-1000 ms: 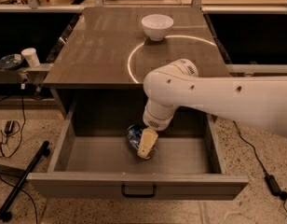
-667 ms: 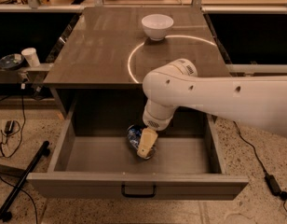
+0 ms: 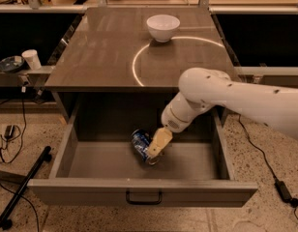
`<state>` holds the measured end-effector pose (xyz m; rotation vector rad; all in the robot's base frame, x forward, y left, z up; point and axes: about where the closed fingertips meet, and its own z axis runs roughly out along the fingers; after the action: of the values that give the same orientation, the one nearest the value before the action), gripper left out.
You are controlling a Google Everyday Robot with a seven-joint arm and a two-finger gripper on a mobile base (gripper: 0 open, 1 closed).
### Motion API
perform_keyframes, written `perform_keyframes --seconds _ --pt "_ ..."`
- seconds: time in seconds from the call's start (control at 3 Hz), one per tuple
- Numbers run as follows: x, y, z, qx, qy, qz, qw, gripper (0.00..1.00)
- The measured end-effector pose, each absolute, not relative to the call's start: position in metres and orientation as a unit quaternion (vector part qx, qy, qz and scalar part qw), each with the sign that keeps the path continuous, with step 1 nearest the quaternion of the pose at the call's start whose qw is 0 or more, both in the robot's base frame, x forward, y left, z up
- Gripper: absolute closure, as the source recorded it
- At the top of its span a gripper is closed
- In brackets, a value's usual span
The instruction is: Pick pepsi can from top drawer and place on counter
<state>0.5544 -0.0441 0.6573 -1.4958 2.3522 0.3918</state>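
Observation:
The pepsi can (image 3: 139,140), blue with white markings, sits tilted inside the open top drawer (image 3: 91,187), near the middle of its floor. My gripper (image 3: 151,152) reaches down into the drawer from the right and is open at the can, with one tan finger (image 3: 159,141) lying across the can's right side. The other finger is hidden behind the can. The white arm (image 3: 221,93) crosses over the drawer's right side. The glossy grey-brown counter (image 3: 100,52) lies above the drawer and shows a bright curved reflection.
A white bowl (image 3: 163,27) stands at the back of the counter. The drawer's dark pull handle (image 3: 143,197) is on its front panel. A side shelf on the left holds a white cup (image 3: 31,59) and a dish (image 3: 10,64). A black pole (image 3: 23,187) and cables lie on the floor.
The arm's bulky joint has moved right and back, away from over the drawer's middle. The gripper stays at the can, which remains tilted in about the same place.

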Motion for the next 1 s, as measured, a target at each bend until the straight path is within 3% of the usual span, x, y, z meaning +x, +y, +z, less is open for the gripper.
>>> perform_keyframes --seconds 0.33,1.0 --pt "0.5564 -0.0665 0.6532 -0.5 0.828 0.177 0.183 0.0" --pt "0.5573 -0.0641 0.651 -0.487 0.845 0.14 0.173 0.0"
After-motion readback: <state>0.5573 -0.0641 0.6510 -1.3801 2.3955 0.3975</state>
